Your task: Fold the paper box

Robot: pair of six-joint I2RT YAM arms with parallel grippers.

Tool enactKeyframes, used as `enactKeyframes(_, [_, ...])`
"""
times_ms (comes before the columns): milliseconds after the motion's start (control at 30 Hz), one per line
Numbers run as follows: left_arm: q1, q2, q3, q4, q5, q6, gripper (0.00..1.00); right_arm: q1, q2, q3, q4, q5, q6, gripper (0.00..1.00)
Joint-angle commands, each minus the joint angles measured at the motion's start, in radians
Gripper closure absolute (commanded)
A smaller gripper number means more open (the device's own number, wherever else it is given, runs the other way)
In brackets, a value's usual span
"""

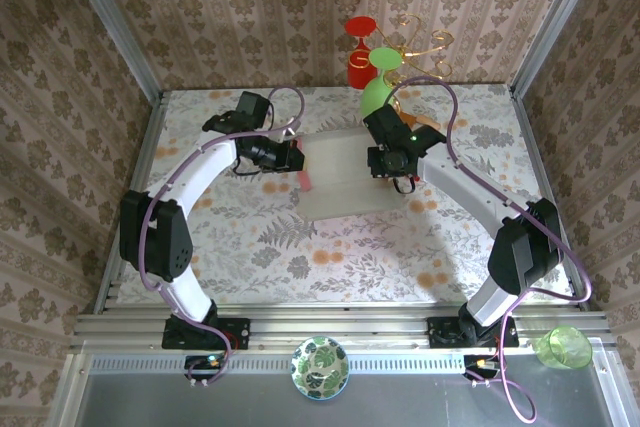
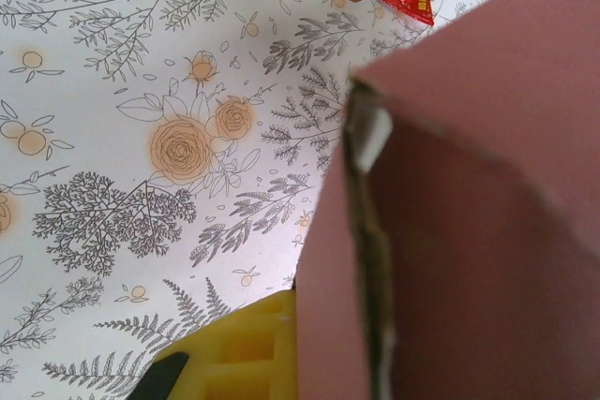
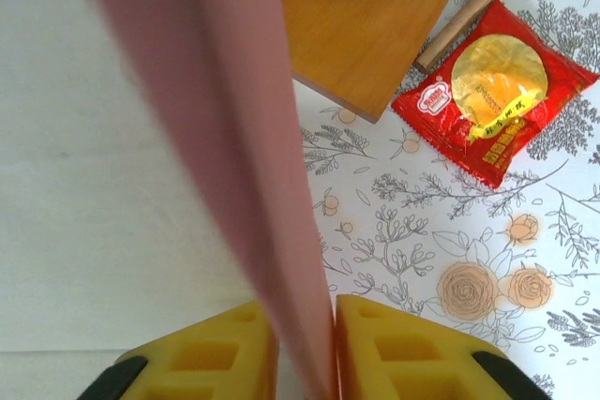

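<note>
Paper box (image 1: 340, 185) is recorded at the centre of the floral-patterned table (image 1: 250, 247): one piece of thin cardboard, pink outside, white inside. Its 9 o'clock edge is clamped by the closed left gripper (image 1: 297, 159). A pink wall at 3 o'clock is between the narrowly set yellow fingers (image 3: 216, 362) of the right gripper (image 3: 306, 325). One flat wooden board (image 3: 366, 16) and one glossy red packet (image 3: 492, 91) are noted at 1 o'clock.

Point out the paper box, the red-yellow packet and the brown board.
paper box (image 1: 345, 195): top external view, on its white inner panel.
red-yellow packet (image 3: 494, 91): right wrist view, on its yellow round print.
brown board (image 3: 375, 16): right wrist view, on its flat top face.
</note>
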Motion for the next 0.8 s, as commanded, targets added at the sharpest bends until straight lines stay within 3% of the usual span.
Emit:
enactKeyframes(0, [-0.001,-0.042,0.046,0.057,0.08,-0.026,1.0,0.006,0.001,0.038,-0.023,-0.008,-0.005,0.71])
enactKeyframes(233, [-0.001,-0.041,0.043,0.062,0.084,-0.026,1.0,0.006,0.013,0.059,-0.027,-0.001,-0.009,0.71])
enactKeyframes(433, [-0.004,-0.038,0.043,0.062,0.084,-0.028,1.0,0.012,0.015,0.062,-0.039,0.053,-0.012,0.99])
enactKeyframes(767, [-0.017,-0.03,0.051,0.059,0.064,-0.036,1.0,0.156,0.12,0.207,-0.313,0.528,0.095,1.0])
